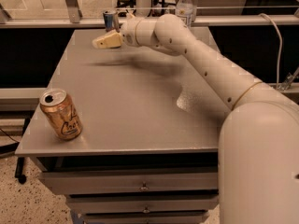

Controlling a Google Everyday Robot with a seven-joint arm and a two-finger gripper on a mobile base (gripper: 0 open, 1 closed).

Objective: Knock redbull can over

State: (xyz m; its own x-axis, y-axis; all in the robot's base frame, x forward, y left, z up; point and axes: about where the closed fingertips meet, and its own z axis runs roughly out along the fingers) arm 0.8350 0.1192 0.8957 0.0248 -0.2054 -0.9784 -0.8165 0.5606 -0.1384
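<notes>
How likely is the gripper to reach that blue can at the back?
Probably yes: the gripper hovers just in front of the redbull can, nothing visible between them; the gold can sits far off.

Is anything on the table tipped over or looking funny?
Nothing has spilled or fallen. The gold can near the front left corner of the table doesn't look odd: it is standing straight. The redbull can stands upright at the far edge, with the gripper close in front of it.
</notes>
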